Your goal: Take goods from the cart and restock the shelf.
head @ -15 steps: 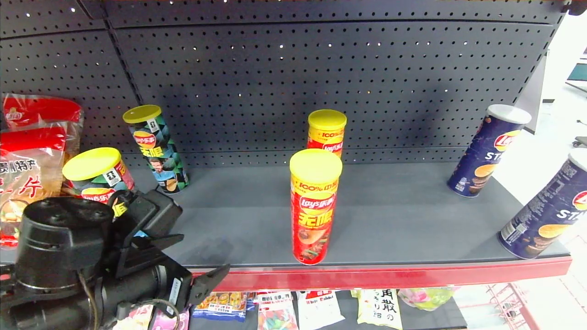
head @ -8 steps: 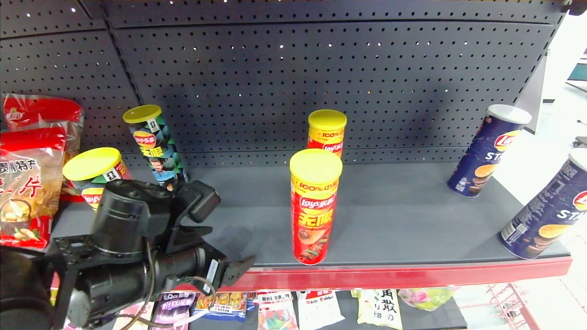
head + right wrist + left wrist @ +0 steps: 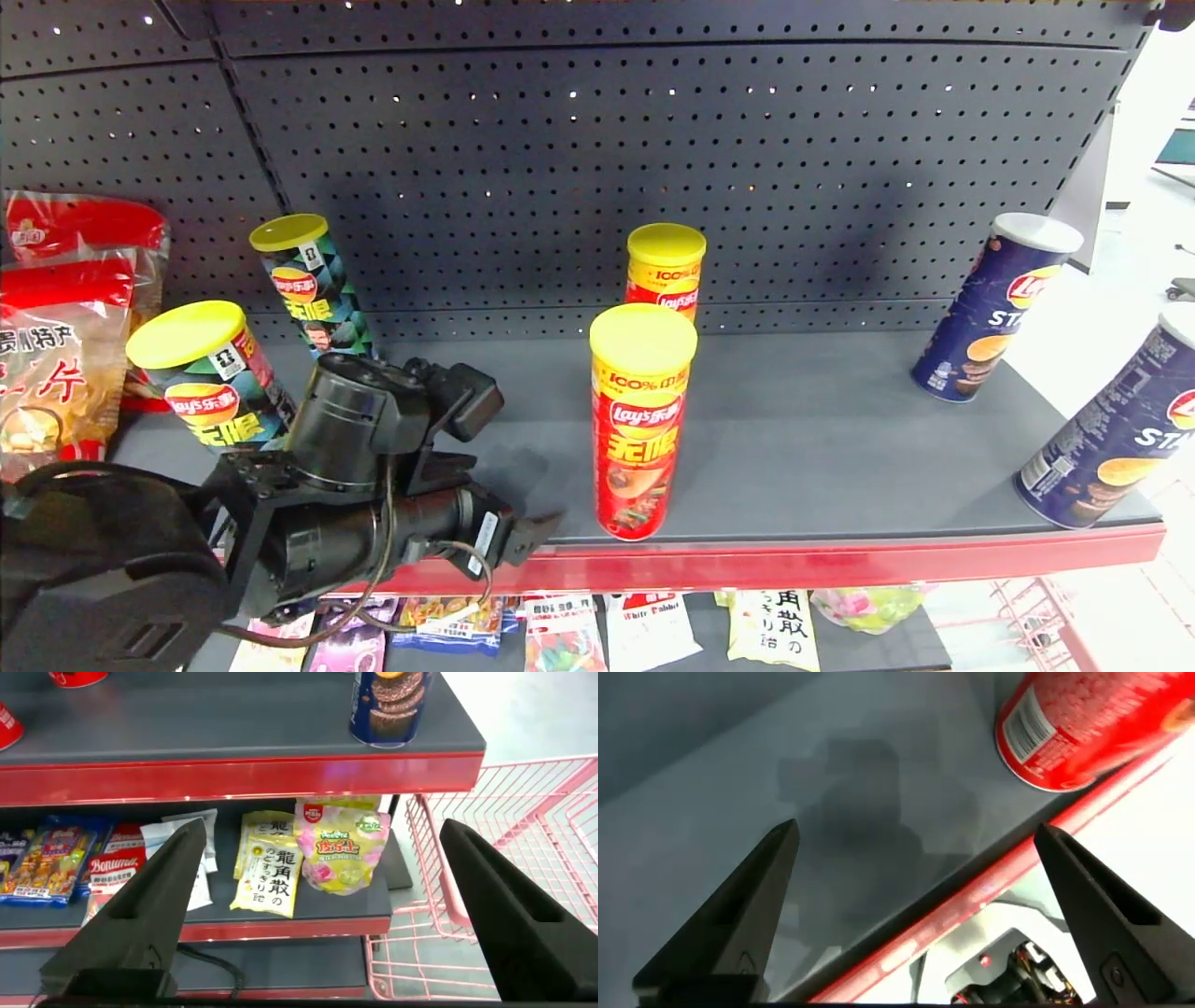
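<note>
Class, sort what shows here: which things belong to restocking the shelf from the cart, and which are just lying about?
Belonging to the job: shelf, cart, crisp cans, open left gripper, open right gripper.
Lying about: snack packets below, red bags, pegboard back.

Logo and large yellow characters run down the red can [image 3: 642,420], and a barcode [image 3: 1029,730] stands near its base. The blue cans [image 3: 994,308] bear white lettering. A pale packet [image 3: 271,863] below shows black characters.
</note>
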